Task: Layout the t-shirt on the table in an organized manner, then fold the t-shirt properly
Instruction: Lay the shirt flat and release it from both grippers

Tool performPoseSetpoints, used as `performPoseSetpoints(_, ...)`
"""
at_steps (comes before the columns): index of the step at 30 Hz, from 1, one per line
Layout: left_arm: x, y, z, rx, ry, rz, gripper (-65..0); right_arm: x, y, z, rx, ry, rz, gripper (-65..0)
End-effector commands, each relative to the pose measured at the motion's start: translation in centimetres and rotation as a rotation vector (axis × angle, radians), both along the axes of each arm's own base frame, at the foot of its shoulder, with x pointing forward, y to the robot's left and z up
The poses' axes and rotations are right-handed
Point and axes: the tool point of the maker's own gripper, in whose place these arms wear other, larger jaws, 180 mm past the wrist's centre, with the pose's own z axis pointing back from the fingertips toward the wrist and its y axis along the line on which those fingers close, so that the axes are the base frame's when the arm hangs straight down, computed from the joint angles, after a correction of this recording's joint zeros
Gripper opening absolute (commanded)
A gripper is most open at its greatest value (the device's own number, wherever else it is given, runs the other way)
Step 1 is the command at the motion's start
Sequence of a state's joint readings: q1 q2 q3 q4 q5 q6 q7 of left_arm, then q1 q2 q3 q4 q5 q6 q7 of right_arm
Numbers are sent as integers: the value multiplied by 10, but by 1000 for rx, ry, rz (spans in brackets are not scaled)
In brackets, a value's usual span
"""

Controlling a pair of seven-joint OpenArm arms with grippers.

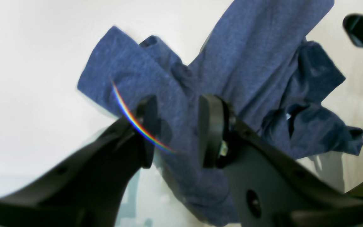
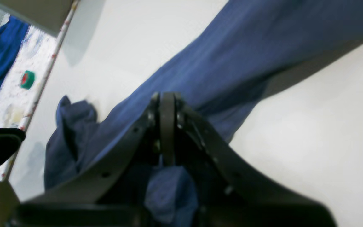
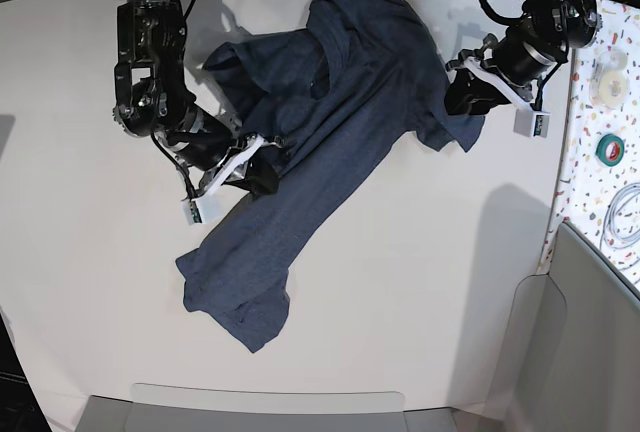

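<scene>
The t-shirt (image 3: 330, 142) lies crumpled on the white table (image 3: 400, 302), stretched in a diagonal band from the far right part of the base view down to the near left, with its plain side up and many folds in the middle. One loose end hangs flat toward the near edge of the table, and a bunched part sits at the far side. The right hand (image 3: 262, 167) is at the left border of the cloth in the base view; in the right wrist view its two fingers (image 2: 168, 126) are pressed together, and the blue fabric lies below them, so it is not clenched on the t-shirt. The left hand (image 3: 462, 95) is at the opposite border of the cloth, on the right of the base view. In the left wrist view its fingers (image 1: 211, 129) stand apart with the fabric lying well below them, so they do not grip it. Beside the table runs a speckled strip (image 3: 600, 102) with a green tape roll (image 3: 611, 147) on it
</scene>
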State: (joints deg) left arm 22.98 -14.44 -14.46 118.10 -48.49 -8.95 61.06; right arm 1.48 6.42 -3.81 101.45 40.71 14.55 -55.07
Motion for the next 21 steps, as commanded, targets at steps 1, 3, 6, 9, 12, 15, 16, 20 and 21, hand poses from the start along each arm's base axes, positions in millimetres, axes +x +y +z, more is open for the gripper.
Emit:
performPoseSetpoints(1, 5, 0, 9, -5, -40, 0, -451, 9, -2, 23, 14, -76, -3, -650)
performPoseSetpoints(3, 5, 0, 9, -5, -40, 0, -451, 16, -18, 38, -7, -123, -33, -650)
performPoseSetpoints(6, 5, 0, 9, -5, -40, 0, -451, 23, -44, 49, -22, -155, -95, -650)
performPoseSetpoints(9, 5, 0, 9, -5, -40, 0, -451, 25, -73, 54, -59, -175, -151, -650)
performPoseSetpoints(12, 6, 0, 10, -5, -43, 0, -451, 18, -93, 55, -75, -176, -203, -650)
performPoseSetpoints(15, 7, 0, 10, -5, -46, 0, -451, 9, -112, 58, -109, -188, -240, -650)
performPoseSetpoints(16, 7, 0, 10, -5, -46, 0, -451, 6, -116, 60, -115, -192, -249, -650)
performPoseSetpoints(20, 7, -1, 10, -7, -45, -1, -451, -6, -129, 67, -136, -212, -286, -650)
performPoseSetpoints(21, 7, -1, 11, -7, -47, -1, -451, -8, -132, 67, -140, -213, -293, -650)
